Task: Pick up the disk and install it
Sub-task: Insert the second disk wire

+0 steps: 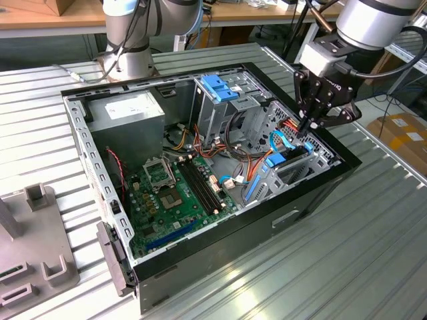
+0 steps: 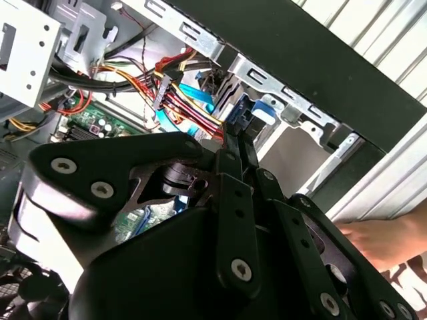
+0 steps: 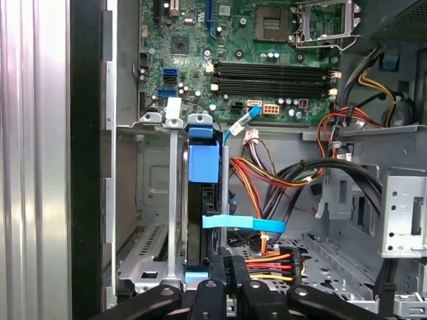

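Blue plastic rails mark the disk (image 3: pixel 203 200) for you: in the first wrist view it stands on edge in the metal drive cage (image 3: pixel 143 220), its dark body a narrow strip with a blue tab at the motherboard end and a light blue flat cable looping out beside it. It looks seated in the bay, which I judge is why the arm is so low in this corner of the computer case (image 1: pixel 320 187). Your end effector (image 1: pixel 308 127) hangs over that bay in the exterior view, its black fingers drawn together into a narrow point at the blue rail. In both wrist views the fingertips meet right at the disk's near edge (image 2: pixel 243 120), so they look closed or nearly so. Whether they pinch the rail or merely press on it I cannot tell, because the linkage covers the contact.

Much is hidden from you. The disk's labelled face cannot be seen, only its edge and rails. Bundles of red, yellow and orange wires (image 3: pixel 267 180) run just beside the bay and hide the cage floor. A hand (image 2: pixel 383 243) comes in at the frame edge of the second wrist view, outside the case wall, cut off at the wrist, and what it is doing is not clear. The tabletop (image 1: pixel 300 280) is ribbed metal
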`<state>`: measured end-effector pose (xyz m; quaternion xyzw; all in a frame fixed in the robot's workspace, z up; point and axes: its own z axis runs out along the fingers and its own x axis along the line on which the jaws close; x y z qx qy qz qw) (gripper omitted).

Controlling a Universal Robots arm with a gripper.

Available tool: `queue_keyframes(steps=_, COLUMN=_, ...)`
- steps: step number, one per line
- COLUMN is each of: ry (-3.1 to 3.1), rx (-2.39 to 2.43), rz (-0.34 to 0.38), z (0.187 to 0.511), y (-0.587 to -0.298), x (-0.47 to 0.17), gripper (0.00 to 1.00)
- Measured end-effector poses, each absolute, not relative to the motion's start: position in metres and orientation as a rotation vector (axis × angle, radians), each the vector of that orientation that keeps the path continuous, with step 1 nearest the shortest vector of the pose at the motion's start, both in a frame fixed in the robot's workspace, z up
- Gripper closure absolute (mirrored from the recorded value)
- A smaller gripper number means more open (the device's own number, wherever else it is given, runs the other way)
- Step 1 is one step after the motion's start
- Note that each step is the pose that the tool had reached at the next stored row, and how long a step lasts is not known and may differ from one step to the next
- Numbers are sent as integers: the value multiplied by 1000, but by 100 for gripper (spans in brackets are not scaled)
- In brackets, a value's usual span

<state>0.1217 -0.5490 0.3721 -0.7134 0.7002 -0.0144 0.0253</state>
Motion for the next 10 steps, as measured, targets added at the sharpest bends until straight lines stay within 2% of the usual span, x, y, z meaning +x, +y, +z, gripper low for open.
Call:
queue_keyframes(steps=8, ry=2163, rx=-2183, rz=-17, z=372, y=-550, x=121, gripper=84)
queue_keyframes(steps=10, ry=2155, rx=-2166, rz=9, z=372, y=-555, x=121, gripper=84)
